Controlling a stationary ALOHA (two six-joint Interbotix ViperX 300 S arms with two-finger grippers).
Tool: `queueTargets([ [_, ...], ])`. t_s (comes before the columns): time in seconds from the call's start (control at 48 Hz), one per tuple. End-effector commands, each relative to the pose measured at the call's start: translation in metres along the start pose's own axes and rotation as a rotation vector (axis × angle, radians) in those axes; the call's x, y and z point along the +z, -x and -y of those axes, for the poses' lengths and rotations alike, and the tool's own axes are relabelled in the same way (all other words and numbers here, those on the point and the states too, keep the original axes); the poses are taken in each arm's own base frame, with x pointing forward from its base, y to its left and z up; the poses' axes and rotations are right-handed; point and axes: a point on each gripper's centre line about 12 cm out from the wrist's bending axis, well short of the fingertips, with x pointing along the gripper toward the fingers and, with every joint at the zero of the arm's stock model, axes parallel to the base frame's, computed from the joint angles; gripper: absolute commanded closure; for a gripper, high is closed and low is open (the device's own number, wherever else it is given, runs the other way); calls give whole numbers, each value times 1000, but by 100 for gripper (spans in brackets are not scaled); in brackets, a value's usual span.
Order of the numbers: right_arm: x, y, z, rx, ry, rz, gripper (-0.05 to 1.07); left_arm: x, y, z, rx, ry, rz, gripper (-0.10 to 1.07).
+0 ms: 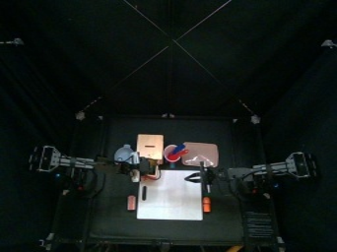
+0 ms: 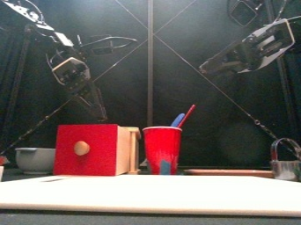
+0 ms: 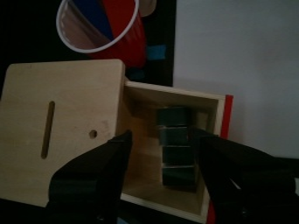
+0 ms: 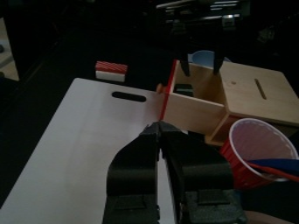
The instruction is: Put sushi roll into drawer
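Observation:
The drawer (image 3: pixel 146 171) of the light wooden box unit (image 3: pixel 65 131) stands pulled out, its red front (image 4: pixel 173 87) facing the white board. A dark sushi roll (image 3: pixel 177 144) lies inside it. My left gripper (image 3: pixel 163 171) is open and empty, with one jaw on each side above the open drawer. In the top view it (image 1: pixel 149 169) sits just in front of the box unit (image 1: pixel 149 144). My right gripper (image 4: pixel 158 136) is shut and empty, with its tips high above the board, well to the right of the drawer. In the top view it (image 1: pixel 194 178) is over the board.
A red cup (image 2: pixel 163 151) with a blue and a red stick in it stands right of the box. A grey bowl (image 2: pixel 35 159) is at the far left and a metal mug (image 2: pixel 286 164) at the far right. The white board (image 1: pixel 171 197) lies in front. A small red-and-white block (image 4: pixel 108 68) lies beside it.

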Motion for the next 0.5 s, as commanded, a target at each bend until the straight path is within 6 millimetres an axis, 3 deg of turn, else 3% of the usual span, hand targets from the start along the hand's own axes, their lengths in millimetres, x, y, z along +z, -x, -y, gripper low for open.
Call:
queueTargets([
  [0.0,7,0,2,-5,-2,25,97,8,2,-2,9,-11,23,10],
  [0.229,6,0,1,-3,-2,24,97,17,14,-7,27,-14,56,10],
  [0.479,6,2,0,-3,-3,26,97,20,44,12,-45,48,129,11],
])
